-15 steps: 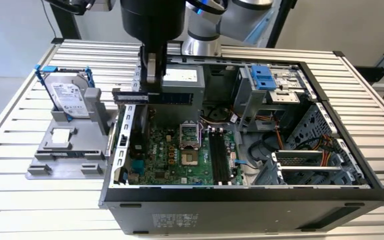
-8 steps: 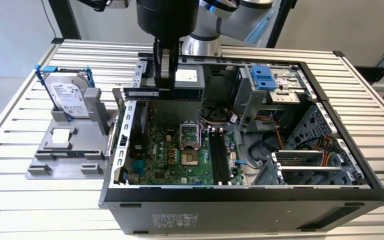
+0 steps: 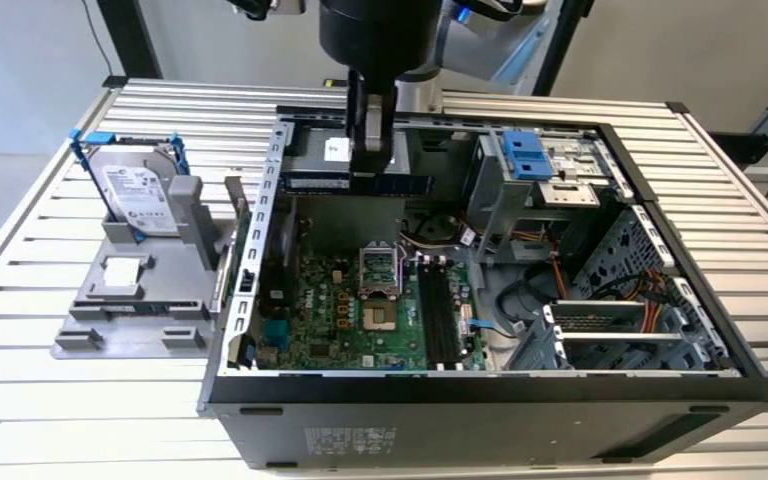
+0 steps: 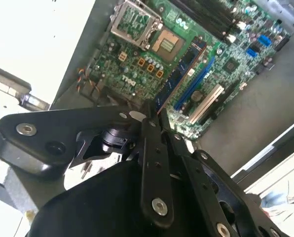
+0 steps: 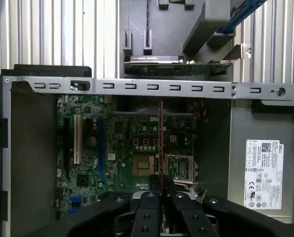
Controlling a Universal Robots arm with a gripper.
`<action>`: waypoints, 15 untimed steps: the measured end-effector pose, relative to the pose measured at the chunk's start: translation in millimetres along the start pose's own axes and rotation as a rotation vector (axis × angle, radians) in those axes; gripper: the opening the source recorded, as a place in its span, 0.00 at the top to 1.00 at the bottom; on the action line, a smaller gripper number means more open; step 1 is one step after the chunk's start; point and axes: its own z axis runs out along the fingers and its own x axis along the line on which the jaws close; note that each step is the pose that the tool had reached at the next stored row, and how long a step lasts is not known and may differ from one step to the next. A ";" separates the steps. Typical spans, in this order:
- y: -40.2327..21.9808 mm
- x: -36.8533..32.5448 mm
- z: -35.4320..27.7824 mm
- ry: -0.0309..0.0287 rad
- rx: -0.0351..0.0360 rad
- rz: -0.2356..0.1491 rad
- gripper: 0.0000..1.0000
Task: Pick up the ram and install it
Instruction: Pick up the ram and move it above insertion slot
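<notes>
My gripper [image 3: 371, 168] hangs over the far end of the open computer case [image 3: 491, 392], shut on the ram [image 3: 404, 184]. The ram is a long dark stick held level and clamped near its middle. In the first wrist view the ram [image 5: 160, 143] shows edge-on as a thin line running out from the fingertips [image 5: 152, 197], above the green motherboard [image 5: 117, 148]. In the second wrist view the ram [image 4: 182, 69] reaches away from the gripper [image 4: 154, 118] over the board. The black memory slots [image 3: 440, 312] lie lower on the board, beside the processor socket [image 3: 377, 272].
A silver hard drive [image 3: 137, 190] with blue rails stands in a grey fixture [image 3: 131, 300] on the exterior view's left. Inside the case are a drive cage [image 3: 531, 165], cables [image 3: 544, 290] and a power supply with a white label [image 5: 263, 173]. The slatted table [image 3: 37, 400] surrounds it.
</notes>
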 end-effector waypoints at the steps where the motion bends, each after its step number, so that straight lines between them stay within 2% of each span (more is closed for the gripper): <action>1: -4.6 -0.1 -0.2 0.0000 -0.0001 0.000 1.00; 12: -54.3 -0.4 -1.9 0.0006 -0.0006 0.000 1.00; 15: -60.7 -0.4 -1.9 0.0004 -0.0004 0.004 1.00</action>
